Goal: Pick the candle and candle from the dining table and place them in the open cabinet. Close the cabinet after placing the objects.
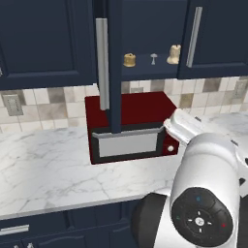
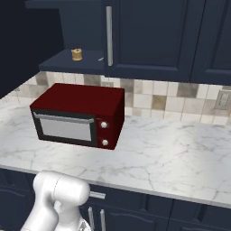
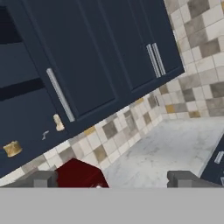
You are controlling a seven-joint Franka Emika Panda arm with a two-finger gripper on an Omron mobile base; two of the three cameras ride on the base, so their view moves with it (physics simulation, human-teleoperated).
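The navy wall cabinet [image 1: 145,29] stands open, its door [image 1: 115,72] swung out edge-on with the silver bar handle [image 1: 101,63] facing me. On its shelf sit the squat golden candle [image 1: 129,60] [image 2: 77,54] [image 3: 12,148] and, further right, the pale cream candle [image 1: 173,54] [image 3: 58,122]. My gripper [image 3: 113,179] is open and holds nothing. Its fingertips [image 3: 41,178] are spread wide, well back from the shelf and below it. The dining table is out of view.
A red microwave [image 1: 131,126] [image 2: 79,115] stands on the marble counter [image 1: 43,164] right under the open cabinet. A tiny white object [image 1: 154,58] stands between the candles. Shut navy cabinets [image 2: 153,36] flank the opening, over a tiled backsplash [image 2: 180,101].
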